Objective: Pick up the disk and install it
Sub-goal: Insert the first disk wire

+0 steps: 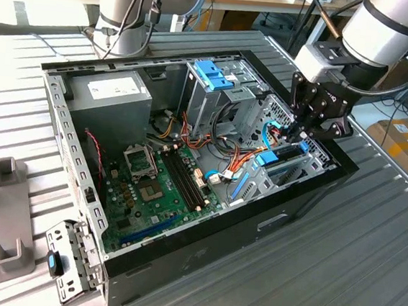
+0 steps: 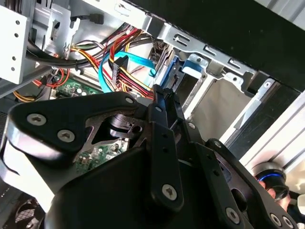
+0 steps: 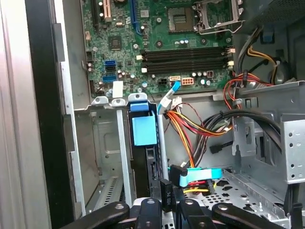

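Your gripper (image 1: 301, 135), fingers seemingly together though I can't tell what they clamp, hangs over the drive bay (image 1: 278, 167) at the computer case's (image 1: 201, 258) edge, so loose cables (image 3: 190, 126) beside it could snag the disk (image 3: 144, 131).

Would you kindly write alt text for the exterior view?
A robot arm's tool reaches into an open computer case at the drive bay on the exterior view's right, beside a blue-railed disk seated in the bay. The green motherboard and grey power supply lie exposed.

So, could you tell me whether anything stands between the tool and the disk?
No solid part does: the disk stands edge-on in its bay slot. A black cable plug and a blue flat cable crowd the tool, beside that slot.
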Controlling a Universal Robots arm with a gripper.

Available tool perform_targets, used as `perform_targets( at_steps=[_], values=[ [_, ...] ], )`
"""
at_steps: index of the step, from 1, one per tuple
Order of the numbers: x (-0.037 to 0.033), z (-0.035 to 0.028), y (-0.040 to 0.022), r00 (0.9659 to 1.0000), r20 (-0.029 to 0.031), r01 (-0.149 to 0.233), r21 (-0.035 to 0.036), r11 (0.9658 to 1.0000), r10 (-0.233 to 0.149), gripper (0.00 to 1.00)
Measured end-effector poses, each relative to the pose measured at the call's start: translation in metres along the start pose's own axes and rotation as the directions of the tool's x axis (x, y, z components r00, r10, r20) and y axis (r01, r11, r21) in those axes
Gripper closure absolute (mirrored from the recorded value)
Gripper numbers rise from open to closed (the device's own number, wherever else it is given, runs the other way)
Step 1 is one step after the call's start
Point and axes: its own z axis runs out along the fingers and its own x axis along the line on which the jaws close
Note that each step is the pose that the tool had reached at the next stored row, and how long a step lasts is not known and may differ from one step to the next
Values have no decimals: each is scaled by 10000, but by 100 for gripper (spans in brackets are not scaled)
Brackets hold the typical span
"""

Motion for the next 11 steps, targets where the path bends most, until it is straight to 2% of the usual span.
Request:
perform_targets(
  at_steps=[2,11],
  values=[
    [4,16,-10,9991,8,420,-20,9991,-420,80],
    [31,52,-36,9970,16,774,-37,9970,-774,80]
  ],
)
